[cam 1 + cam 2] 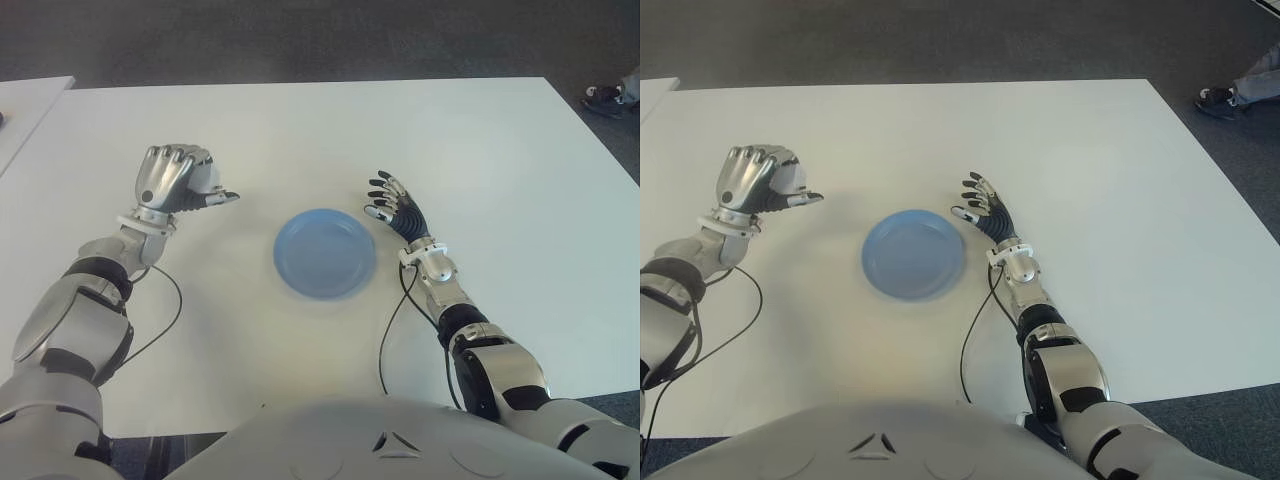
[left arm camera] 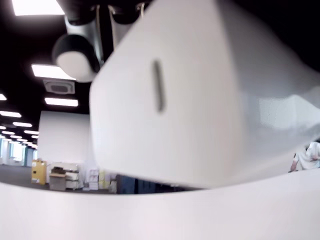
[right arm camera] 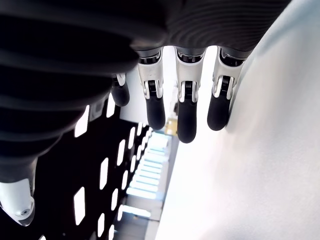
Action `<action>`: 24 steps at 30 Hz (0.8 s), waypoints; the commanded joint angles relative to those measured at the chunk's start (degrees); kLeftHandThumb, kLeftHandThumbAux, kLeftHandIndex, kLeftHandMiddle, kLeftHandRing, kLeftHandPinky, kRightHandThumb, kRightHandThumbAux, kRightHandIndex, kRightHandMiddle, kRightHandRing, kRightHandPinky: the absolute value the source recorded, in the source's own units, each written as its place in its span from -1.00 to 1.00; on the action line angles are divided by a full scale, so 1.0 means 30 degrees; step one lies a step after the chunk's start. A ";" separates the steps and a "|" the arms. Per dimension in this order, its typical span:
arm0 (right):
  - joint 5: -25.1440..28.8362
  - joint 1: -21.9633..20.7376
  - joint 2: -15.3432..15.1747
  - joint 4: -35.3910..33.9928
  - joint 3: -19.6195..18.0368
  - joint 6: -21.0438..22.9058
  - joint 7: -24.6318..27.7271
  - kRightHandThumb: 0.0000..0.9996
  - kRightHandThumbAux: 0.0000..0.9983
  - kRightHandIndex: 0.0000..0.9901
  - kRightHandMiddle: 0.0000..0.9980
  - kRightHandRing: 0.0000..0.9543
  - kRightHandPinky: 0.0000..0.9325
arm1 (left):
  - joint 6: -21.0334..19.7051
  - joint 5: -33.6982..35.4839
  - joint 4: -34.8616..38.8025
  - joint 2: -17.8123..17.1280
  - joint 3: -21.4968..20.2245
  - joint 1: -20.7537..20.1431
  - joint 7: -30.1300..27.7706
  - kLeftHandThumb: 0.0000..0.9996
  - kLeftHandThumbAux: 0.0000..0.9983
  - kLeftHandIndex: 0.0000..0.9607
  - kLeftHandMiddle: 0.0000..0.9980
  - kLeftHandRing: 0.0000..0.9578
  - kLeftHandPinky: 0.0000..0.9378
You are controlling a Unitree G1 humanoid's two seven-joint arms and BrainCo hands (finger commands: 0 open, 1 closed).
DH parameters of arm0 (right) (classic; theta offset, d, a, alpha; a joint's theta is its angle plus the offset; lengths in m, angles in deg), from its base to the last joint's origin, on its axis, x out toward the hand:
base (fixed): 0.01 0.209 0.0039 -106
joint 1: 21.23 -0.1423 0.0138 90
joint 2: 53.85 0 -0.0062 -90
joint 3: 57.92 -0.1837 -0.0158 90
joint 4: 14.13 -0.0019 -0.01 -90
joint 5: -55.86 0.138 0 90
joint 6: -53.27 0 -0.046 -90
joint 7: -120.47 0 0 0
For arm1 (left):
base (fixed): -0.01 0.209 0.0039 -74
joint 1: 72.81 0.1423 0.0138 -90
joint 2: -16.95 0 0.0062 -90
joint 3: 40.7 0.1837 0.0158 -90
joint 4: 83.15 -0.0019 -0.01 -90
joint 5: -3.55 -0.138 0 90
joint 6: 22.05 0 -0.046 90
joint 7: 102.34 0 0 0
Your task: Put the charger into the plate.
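My left hand (image 1: 178,180) is curled over a white charger (image 1: 207,177), left of the blue plate (image 1: 325,252) and a hand's width from its rim. The charger (image 2: 190,100) fills the left wrist view as a white block with a narrow slot, just above the white table (image 1: 300,130). The plate sits in the middle of the table with nothing in it. My right hand (image 1: 396,208) shows just right of the plate, fingers spread and holding nothing; its fingertips (image 3: 186,120) hang free in the right wrist view.
A second white table (image 1: 25,105) borders the far left. A person's shoe (image 1: 605,97) shows on the floor at the back right. Thin black cables (image 1: 392,330) trail from both wrists across the near table.
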 commanded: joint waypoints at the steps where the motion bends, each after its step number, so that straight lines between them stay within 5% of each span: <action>1: 0.0055 0.1221 0.0255 0.1414 -0.0017 0.1224 0.0247 -0.80 0.12 -0.99 -0.65 -0.54 -0.48 | -0.0151 -0.0153 0.2559 -0.0226 -0.0342 0.0221 -0.1230 -0.37 -0.27 0.83 0.83 0.88 0.96; 9: 0.0169 0.0975 0.0379 0.1681 -0.0203 0.1511 0.0372 -0.79 0.16 -0.99 -0.71 -0.60 -0.50 | -0.1929 -0.0560 0.8523 -0.0364 -0.1204 0.1818 -0.4210 -0.41 -0.25 0.82 0.81 0.87 0.94; 24: 0.0670 0.0581 0.0655 0.1883 -0.0713 0.2852 0.0508 -0.82 0.18 -1.00 -0.93 -0.91 -0.89 | -0.2903 -0.1932 1.1928 0.1173 -0.0966 0.2414 -0.7750 -0.62 -0.15 0.82 0.82 0.87 0.92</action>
